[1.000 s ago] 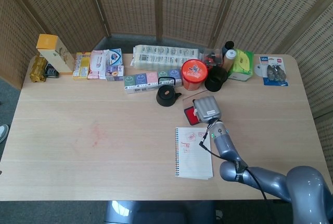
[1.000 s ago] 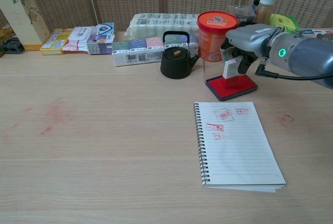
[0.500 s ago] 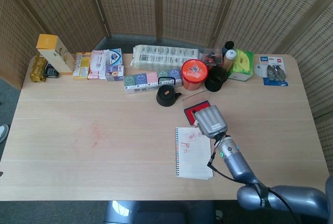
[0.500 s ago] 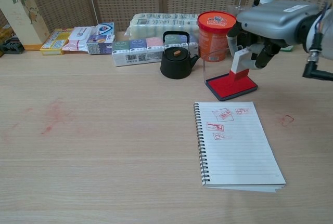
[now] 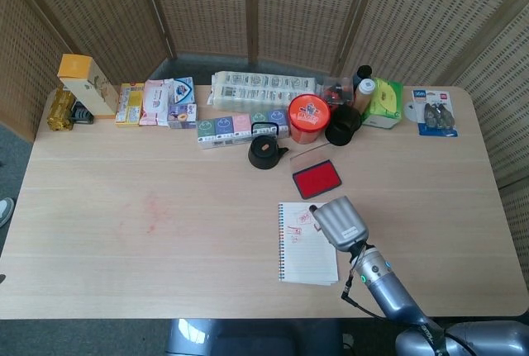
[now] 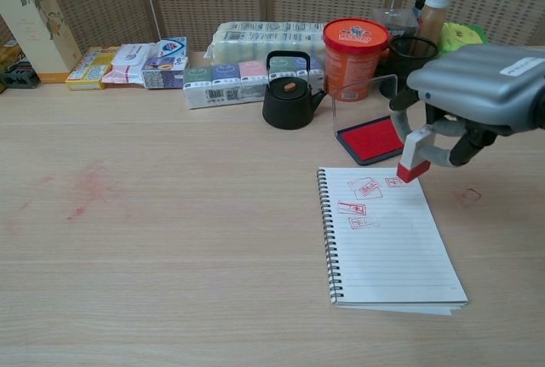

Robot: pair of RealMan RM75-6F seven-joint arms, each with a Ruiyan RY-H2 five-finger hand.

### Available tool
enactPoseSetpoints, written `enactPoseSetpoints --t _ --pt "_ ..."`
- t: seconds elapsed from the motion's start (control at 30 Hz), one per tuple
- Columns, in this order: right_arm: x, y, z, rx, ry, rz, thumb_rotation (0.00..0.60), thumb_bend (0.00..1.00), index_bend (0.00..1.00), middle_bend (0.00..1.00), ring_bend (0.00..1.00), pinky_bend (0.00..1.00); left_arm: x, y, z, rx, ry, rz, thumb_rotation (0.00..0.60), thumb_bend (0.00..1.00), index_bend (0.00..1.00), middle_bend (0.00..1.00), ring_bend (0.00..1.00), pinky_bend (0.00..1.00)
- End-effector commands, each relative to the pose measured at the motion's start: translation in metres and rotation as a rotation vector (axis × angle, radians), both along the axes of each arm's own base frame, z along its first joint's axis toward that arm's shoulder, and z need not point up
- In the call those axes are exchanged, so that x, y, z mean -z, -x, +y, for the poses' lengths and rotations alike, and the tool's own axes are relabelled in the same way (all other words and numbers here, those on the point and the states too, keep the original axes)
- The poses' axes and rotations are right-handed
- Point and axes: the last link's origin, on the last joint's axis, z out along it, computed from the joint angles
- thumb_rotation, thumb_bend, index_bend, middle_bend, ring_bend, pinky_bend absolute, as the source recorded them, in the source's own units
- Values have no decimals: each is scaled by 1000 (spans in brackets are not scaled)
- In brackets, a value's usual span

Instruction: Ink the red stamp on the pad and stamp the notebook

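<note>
My right hand (image 6: 464,116) pinches the red stamp (image 6: 415,156), tilted above the notebook (image 6: 387,239) near its upper right corner; the ink pad (image 6: 369,139) lies at twelve o'clock of the notebook.

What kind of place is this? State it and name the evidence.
Probably a staged robot test bench rather than a home or office: a light wooden table closed in by woven wicker screens, with a row of assorted packaged goods lined up as props along its back edge.
</note>
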Motion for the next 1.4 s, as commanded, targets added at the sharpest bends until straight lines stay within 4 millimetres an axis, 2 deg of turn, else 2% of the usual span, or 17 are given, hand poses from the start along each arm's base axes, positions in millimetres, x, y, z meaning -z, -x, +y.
enactPoseSetpoints --t 0.03,0.37,0.53,1.4 --pt "7 10 5 5 -19 17 600 479 558 943 1000 1000 0 0 0 -1 -1 1 600 30 0 0 0 38" --pt "23 34 2 53 -29 25 600 479 560 943 1000 1000 3 0 1 -7 4 6 600 30 0 0 0 38" --pt "27 39 -1 68 -29 22 600 478 560 943 1000 1000 3 1 1 -12 5 7 600 31 0 0 0 38" --pt "46 35 4 62 -64 -33 600 479 561 943 1000 1000 5 1 2 -20 11 12 600 31 0 0 0 38"
